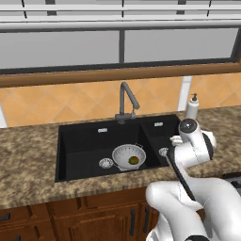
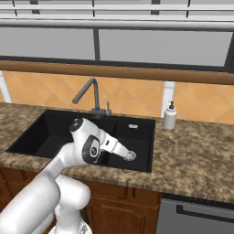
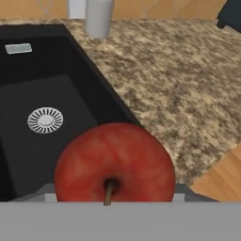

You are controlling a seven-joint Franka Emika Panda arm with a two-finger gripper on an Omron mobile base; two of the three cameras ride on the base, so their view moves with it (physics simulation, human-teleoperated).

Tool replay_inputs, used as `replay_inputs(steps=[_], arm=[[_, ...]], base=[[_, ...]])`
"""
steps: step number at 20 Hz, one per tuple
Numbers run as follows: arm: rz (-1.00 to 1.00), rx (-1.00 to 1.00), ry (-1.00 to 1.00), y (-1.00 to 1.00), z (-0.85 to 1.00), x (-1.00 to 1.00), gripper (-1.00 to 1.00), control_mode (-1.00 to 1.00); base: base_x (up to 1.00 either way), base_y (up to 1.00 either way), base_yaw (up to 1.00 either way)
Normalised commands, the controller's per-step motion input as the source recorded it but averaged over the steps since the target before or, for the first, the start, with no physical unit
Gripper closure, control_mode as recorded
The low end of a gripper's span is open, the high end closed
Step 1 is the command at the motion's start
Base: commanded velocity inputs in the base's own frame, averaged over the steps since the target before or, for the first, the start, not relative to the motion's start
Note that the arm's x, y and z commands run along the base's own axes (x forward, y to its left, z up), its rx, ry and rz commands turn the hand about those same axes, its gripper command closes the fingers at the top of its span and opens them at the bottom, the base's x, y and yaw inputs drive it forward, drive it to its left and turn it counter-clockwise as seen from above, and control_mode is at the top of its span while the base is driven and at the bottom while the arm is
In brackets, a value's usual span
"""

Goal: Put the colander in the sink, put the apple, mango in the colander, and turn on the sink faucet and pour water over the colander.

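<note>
Gripper [image 3: 113, 200] clamped on smooth round red apple [image 3: 115, 162]; left base view shows mango [image 1: 133, 160] in perforated metal colander [image 1: 123, 153].

My left base view sits behind the arm on its left, looking forward and down at the sink [image 1: 70, 141], with the sink faucet [image 1: 126, 101] at the far edge. My right base view looks from behind on the right and shares the same sink [image 2: 32, 132], sink faucet [image 2: 89, 96] and granite counter [image 2: 196, 151]. My hand view is much nearer, facing down past the apple [image 3: 114, 162] into the smaller basin
</note>
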Motion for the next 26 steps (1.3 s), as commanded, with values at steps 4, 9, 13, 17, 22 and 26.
replay_inputs(steps=[4, 9, 13, 17, 22, 26], arm=[[0.07, -0.01, 0.01, 1.00, 0.26, 0.02, 1.00, -1.00], [0.06, -0.03, 0.13, 1.00, 0.17, 0.03, 1.00, -1.00], [0.04, -0.04, 0.18, 1.00, 0.01, 0.17, 1.00, -1.00], [0.04, 0.00, 0.16, 1.00, 0.00, 0.31, 1.00, -1.00], [0.00, -0.02, 0.23, 0.95, -0.02, 0.61, 1.00, -1.00], [0.02, 0.00, 0.29, 0.55, -0.19, 0.86, 1.00, -1.00]], base=[[0.00, 0.00, 0.00], [0.00, 0.00, 0.00], [0.00, 0.00, 0.00], [0.00, 0.00, 0.00], [0.00, 0.00, 0.00], [0.00, 0.00, 0.00]])
